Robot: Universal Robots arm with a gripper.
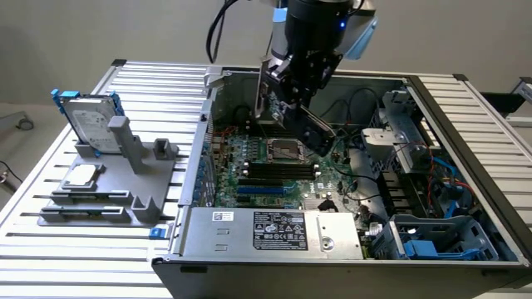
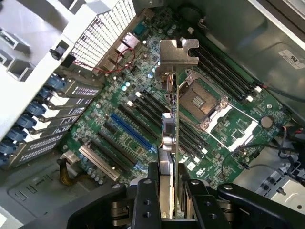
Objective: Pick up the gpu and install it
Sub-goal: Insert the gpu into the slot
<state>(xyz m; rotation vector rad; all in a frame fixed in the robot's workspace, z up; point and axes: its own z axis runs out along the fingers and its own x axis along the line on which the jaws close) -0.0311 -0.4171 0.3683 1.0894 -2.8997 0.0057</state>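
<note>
Gripper [image 2: 170, 202] clamped on the gpu [image 2: 174, 124], which hangs edge-on just above the motherboard [image 2: 95, 129] inside the open case [image 1: 332, 280]. At the exterior view's left, a hard drive [image 1: 87, 121] stands in a grey holder [image 1: 149, 199] on the table [image 1: 149, 81].

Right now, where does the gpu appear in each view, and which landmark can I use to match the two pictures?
Exterior view: the gpu hangs tilted in the gripper, just to the exterior view's right of the CPU socket.
Wrist view: the gpu is edge-on, running out from the gripper over the motherboard, beside the socket.
Shared landmark: the CPU socket.
</note>
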